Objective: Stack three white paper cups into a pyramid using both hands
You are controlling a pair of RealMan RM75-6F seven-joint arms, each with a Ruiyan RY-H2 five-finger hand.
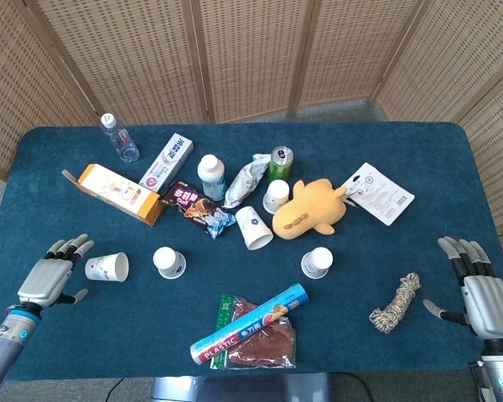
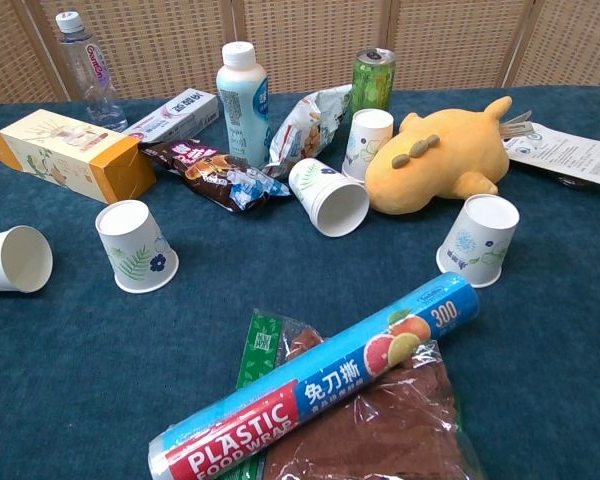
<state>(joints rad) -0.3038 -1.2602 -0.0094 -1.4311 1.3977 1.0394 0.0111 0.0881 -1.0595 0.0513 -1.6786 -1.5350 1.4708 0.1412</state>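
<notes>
Nothing was stacked yet: the step in hand looked like the first reach for a cup. At the near left edge of the dark blue felt tabletop (image 1: pixel 402 243), the left hand (image 1: pixel 50 275) hovered with its fingers spread and nothing in them, just beside a white paper cup lying on its side (image 1: pixel 106 267). At the near right corner the right hand (image 1: pixel 478 293) was likewise spread and empty, well apart from any cup, with a coil of beige twine (image 1: pixel 396 302) between it and the middle.

The tipped cup's long axis ran left to right, its mouth opening toward the middle of the tabletop and its base toward the left hand. Next to it, an inverted white paper cup with a leaf print (image 1: pixel 168 262) stood base up, axis vertical. A second inverted white cup (image 1: pixel 317 262) stood the same way toward the right. Between them, nearer the edge, lay a blue roll of plastic food wrap (image 1: pixel 250 323).

Further back, another white cup lay tipped (image 1: pixel 255 227), mouth toward the near edge, and one more stood base up (image 1: pixel 276 196) touching a yellow plush toy (image 1: pixel 312 208).

The next move probably called for the left hand to close around the tipped cup's wall and turn it base up.
</notes>
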